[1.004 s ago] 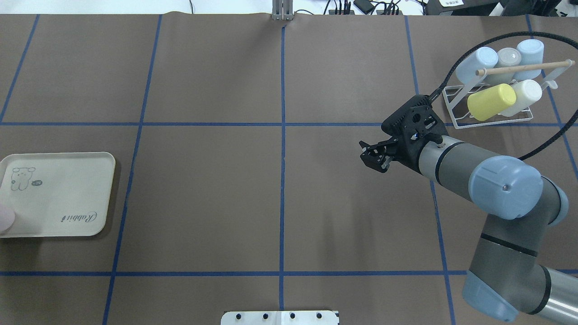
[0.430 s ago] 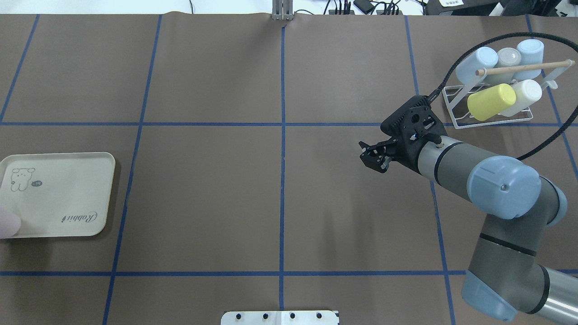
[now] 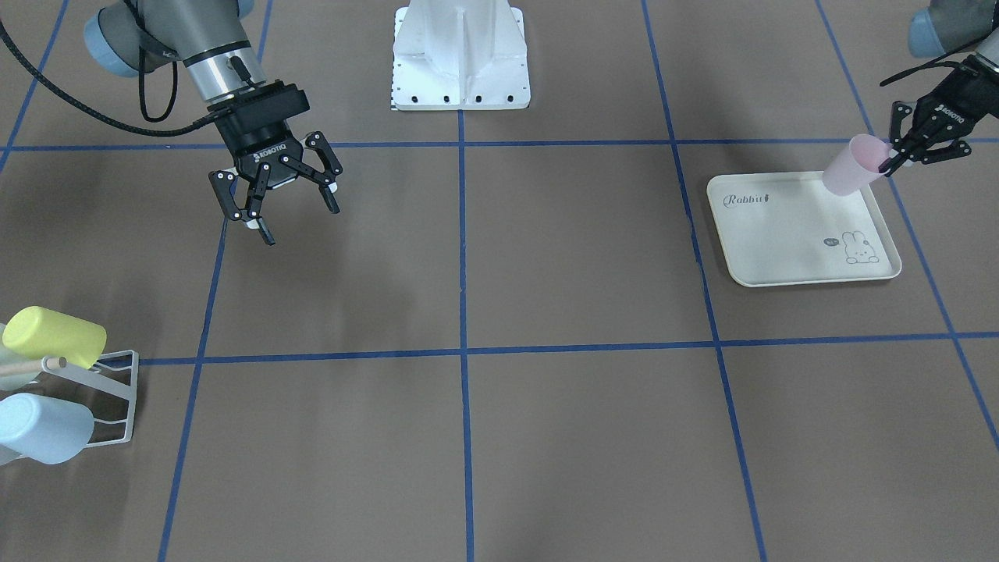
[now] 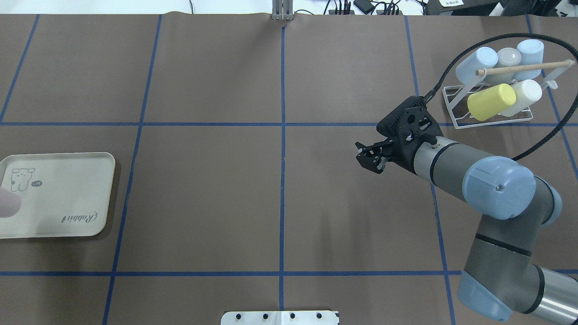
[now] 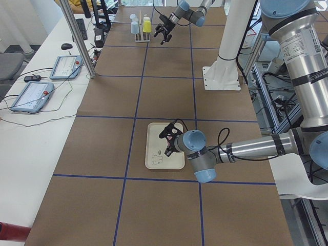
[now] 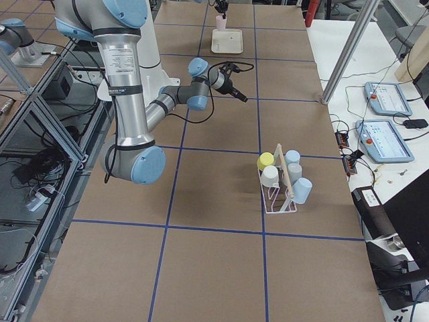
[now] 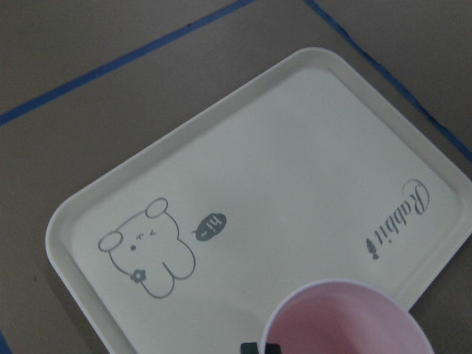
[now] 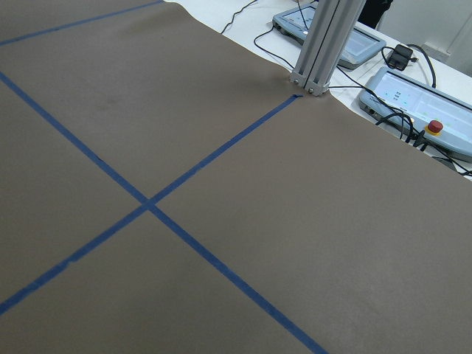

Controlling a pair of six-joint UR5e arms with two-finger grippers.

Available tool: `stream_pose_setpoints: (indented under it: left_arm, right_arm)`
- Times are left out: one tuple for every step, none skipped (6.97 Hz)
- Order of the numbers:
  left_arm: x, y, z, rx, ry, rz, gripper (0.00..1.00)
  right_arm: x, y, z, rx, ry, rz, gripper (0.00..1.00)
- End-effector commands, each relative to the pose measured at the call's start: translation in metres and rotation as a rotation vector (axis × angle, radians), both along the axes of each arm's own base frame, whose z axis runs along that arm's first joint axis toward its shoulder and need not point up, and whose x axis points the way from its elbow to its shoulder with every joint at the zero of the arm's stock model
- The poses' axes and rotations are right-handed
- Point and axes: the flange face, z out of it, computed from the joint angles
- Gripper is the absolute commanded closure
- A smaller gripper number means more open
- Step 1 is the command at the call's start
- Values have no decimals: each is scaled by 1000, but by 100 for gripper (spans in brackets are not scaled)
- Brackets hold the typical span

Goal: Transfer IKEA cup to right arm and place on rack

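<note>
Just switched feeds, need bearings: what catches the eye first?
The left end effector grips a tilted pink cup by its rim at a corner of the tray. The right end effector hangs open over the table, and the rack at the far right holds a yellow cup among others.

This was a robotics lab, not a home. The table (image 4: pixel 203 203) was covered in brown paper ruled into squares with blue tape (image 4: pixel 282 180), and robot arms (image 4: pixel 456 162) reached over it near a white stand (image 3: pixel 460 55). Metal posts (image 6: pixel 350 40) stood along a white side bench (image 6: pixel 389 67), where control tablets (image 6: pixel 382 141) with red stop buttons (image 8: pixel 435 127) lay among loose cables (image 6: pixel 345 144). Open metal framing (image 6: pixel 50 114) beside the robot held tangled wiring (image 6: pixel 40 164).
</note>
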Motion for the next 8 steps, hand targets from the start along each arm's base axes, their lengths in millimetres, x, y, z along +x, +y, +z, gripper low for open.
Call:
stream_pose_setpoints:
  left_arm:
    - [7,-42,-83,-82,58,-68,100]
    - [11,-49,-134,-190,186,-129,100]
    - [15,-46,-180,-242,287,-130,100]
    - [24,-51,-221,-289,369,-37,100]
    - [33,-64,-257,-333,438,-14,100]
    - [56,-70,-285,-372,484,30,100]
    - [81,-76,-321,-415,537,75,100]
    - [114,-74,-351,-448,571,139,100]
  right_arm:
    - [-28,7,-19,6,-34,-33,0]
    - [-47,2,-46,31,-64,-46,0]
    - [-60,10,-81,54,-123,-68,1]
    - [-71,21,-95,61,-146,-92,1]
    - [-75,25,-95,57,-139,-136,1]
    - [-75,29,-95,94,-115,-259,1]
    - [-76,34,-101,123,-113,-365,1]
    - [-78,39,-106,129,-124,-387,1]
